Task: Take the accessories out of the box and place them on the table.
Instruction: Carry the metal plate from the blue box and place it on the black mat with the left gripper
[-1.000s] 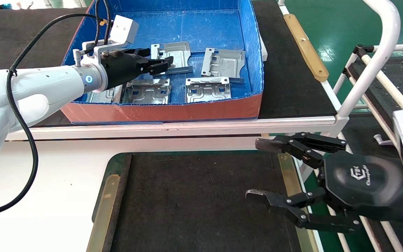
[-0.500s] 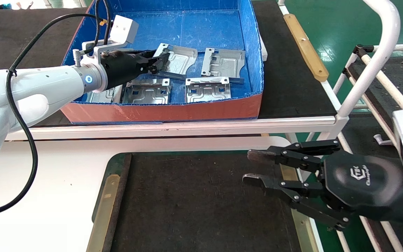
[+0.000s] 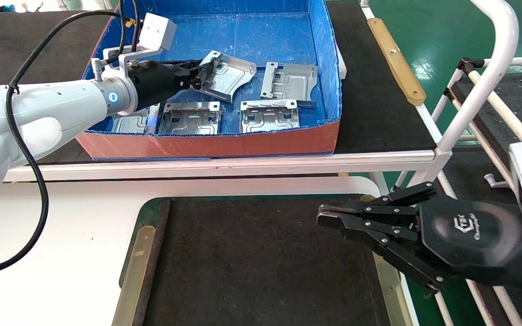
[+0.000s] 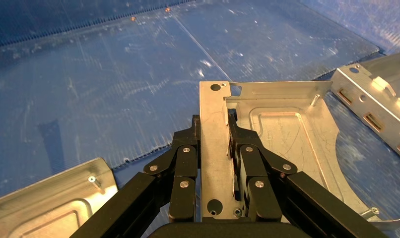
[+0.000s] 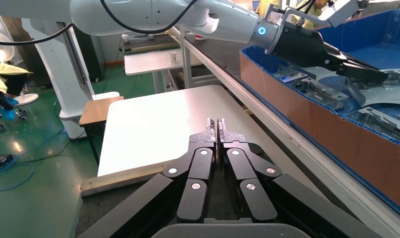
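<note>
My left claw [image 3: 203, 74] has pinched one silvery stamped sheet-metal bracket [image 3: 227, 74] and tilted it up, probably clear of the blue corrugated plastic box [image 3: 329, 81] floor. My right claw [image 3: 329, 216] has closed empty over the dark-matted table [image 3: 252, 262].

Head overlooks box [image 3: 206, 145]; wrists peer along hands

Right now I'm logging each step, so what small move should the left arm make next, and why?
Probably raise it further. The left gripper is shut on one edge of a silvery stamped sheet-metal bracket, tilted above the floor of the blue corrugated plastic box, but it hangs inside the walls. It should clear the reddish front wall before heading for the dark-matted table.
</note>
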Motion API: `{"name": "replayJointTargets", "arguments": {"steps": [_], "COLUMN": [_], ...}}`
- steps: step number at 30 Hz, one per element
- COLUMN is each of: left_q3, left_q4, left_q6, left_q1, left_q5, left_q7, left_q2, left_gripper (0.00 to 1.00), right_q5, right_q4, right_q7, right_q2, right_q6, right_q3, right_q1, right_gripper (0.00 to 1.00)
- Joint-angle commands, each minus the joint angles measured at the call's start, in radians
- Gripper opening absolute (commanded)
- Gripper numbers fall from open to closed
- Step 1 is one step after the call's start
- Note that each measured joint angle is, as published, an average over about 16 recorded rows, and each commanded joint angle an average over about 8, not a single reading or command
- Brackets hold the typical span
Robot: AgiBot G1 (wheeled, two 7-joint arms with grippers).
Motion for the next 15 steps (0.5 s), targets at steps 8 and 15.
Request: {"name": "replayJointTargets", "arguments": {"steps": [8,15], "left_q3": [-0.026,-0.059], "left_q4": [-0.060,-0.149], "left_q6": [0.026,0.168], "left_q1": [0.001,0.004], "left_q5": [-0.034,-0.093], "left_q7": [0.063,0.127], "left_q2": [-0.032,-0.107], "left_gripper": [0.00,0.00], "right_q5": [0.000,0.000], "right_q4": [0.000,0.000], "right_q7": [0.000,0.000], "right_q2": [0.000,0.000], "right_q6": [0.000,0.000], "right_q3": [0.000,0.000], "right_q1": [0.000,0.000], "right_gripper": [0.00,0.00]}}
